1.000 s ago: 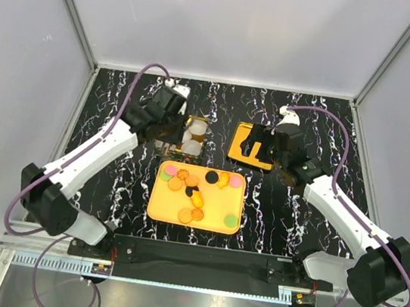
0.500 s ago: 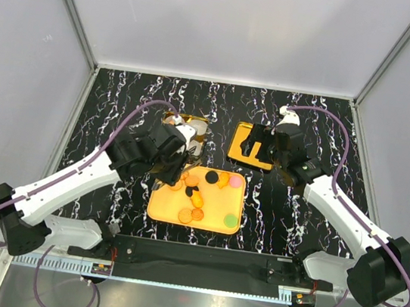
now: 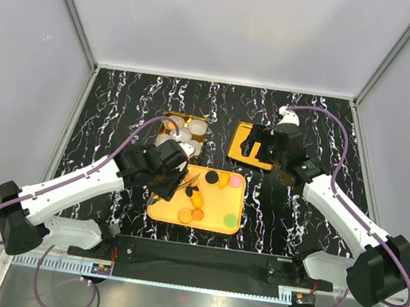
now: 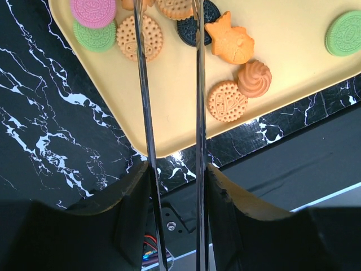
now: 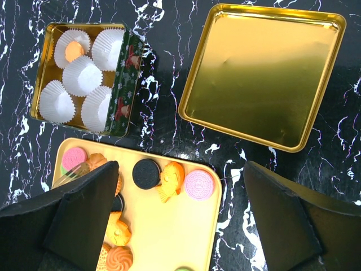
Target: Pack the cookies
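Several cookies lie on a yellow tray: pink, black, a fish shape, an orange swirl, round golden ones and green. My left gripper is shut on metal tongs. It holds them over the tray's left part, blades apart, tips among the cookies. My right gripper is open and empty, high over the lid, behind the tray. An open tin holds white paper cups; one cup has an orange cookie.
The gold tin lid lies upside down to the right of the tin, behind the tray. The black marbled table is walled by grey panels. The arm bases and a black rail run along the near edge.
My left arm has swung back from over the tin to the tray's left side, tongs still in its grip. The right arm has not moved.
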`<control>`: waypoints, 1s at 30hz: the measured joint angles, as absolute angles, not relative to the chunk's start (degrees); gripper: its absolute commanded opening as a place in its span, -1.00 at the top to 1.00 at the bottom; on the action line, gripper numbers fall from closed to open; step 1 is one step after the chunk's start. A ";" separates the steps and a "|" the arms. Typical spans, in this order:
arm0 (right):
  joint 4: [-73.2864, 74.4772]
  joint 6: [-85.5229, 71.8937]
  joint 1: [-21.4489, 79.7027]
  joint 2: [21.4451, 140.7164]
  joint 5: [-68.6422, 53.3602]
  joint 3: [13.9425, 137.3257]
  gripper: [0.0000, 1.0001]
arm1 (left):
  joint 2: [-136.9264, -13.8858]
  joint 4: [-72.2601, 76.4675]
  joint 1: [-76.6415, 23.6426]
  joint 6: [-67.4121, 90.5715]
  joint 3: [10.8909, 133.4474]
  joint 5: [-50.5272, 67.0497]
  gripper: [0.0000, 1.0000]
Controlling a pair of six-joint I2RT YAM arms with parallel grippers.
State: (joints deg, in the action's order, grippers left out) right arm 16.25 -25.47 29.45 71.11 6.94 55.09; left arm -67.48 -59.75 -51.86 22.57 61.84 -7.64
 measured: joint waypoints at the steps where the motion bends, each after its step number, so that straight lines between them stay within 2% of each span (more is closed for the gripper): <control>1: 16.25 -25.45 29.45 71.11 6.96 55.09 -0.99 | -67.48 -59.61 -51.92 22.65 61.84 -7.53 0.08; 30: 16.25 -25.45 29.45 71.11 7.03 55.09 -0.99 | -67.57 -56.80 -52.18 23.46 59.37 -5.93 0.00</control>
State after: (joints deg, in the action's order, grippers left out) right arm 16.25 -25.45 29.45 71.11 7.03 55.09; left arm -67.57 -56.80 -52.18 23.46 59.37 -5.93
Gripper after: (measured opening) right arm 0.994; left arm 0.497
